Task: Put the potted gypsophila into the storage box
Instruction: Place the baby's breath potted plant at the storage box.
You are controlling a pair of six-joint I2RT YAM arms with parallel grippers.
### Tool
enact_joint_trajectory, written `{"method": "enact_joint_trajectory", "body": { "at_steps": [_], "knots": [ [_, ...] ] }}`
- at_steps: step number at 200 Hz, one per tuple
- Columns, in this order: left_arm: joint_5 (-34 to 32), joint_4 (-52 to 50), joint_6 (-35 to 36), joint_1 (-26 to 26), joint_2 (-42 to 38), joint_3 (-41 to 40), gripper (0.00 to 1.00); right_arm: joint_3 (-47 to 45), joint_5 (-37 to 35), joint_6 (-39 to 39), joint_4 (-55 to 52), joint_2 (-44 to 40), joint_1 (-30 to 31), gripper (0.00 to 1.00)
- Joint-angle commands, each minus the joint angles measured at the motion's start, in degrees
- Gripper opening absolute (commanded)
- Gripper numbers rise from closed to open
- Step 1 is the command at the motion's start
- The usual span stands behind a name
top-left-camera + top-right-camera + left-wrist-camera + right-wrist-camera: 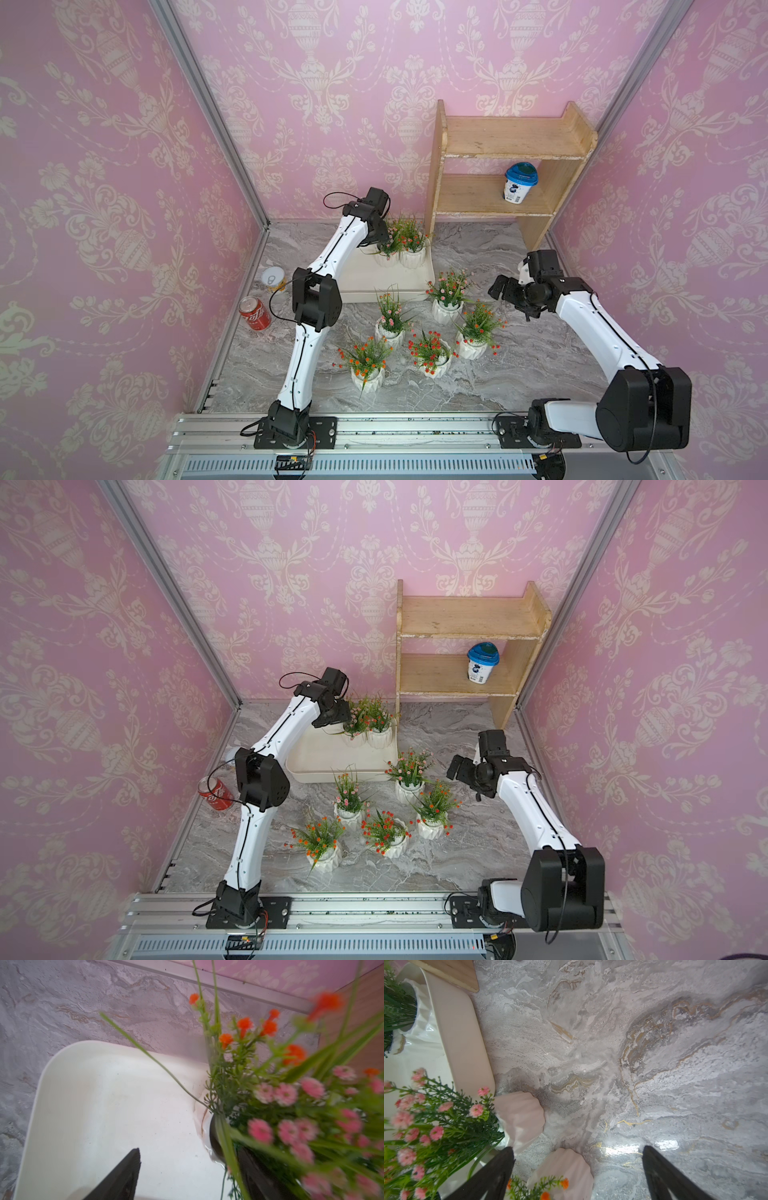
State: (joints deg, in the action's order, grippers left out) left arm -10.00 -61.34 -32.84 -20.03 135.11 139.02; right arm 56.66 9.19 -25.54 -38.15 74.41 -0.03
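Left wrist view showed the left pincer (188, 1153) spread wide over the storage box (39, 1088), gripping nothing, with 1 pink-flowered pot (207, 1138) of the potted gypsophila just beside a finger. Both top views showed 2 pots in the box by that pincer and 5 on the worktop (519, 365). Right wrist view showed the right pincer (577, 1148) wide and empty, with 2 pots beside it.

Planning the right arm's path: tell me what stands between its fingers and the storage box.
One pink-flowered pot stands between the right fingers and the storage box, beside its corner; both top views show it.
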Motion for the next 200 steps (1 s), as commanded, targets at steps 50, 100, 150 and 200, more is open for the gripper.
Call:
{"method": "enact_joint_trajectory", "body": {
  "at_steps": [50,100,150,200],
  "knots": [
    [-7.66,-1.00,0.72,1.35,-19.24,-17.13,0.80,2.11,-0.69,-1.31,-5.24,-6.05,-0.49,0.99],
    [-4.39,5.21,-0.68,4.49,-44.24,-44.08,0.88,3.44,-1.88,-1.98,-8.03,-6.14,-0.44,1.00],
    [1.40,-3.88,-5.23,8.12,-66.98,-65.63,0.86,3.54,-0.91,-2.06,-7.02,-5.40,-0.40,1.00],
    [6.05,-15.07,-6.47,8.32,-74.39,-76.41,0.85,3.66,-0.05,-2.38,-6.59,-4.95,-0.40,0.99]
  ]
}}
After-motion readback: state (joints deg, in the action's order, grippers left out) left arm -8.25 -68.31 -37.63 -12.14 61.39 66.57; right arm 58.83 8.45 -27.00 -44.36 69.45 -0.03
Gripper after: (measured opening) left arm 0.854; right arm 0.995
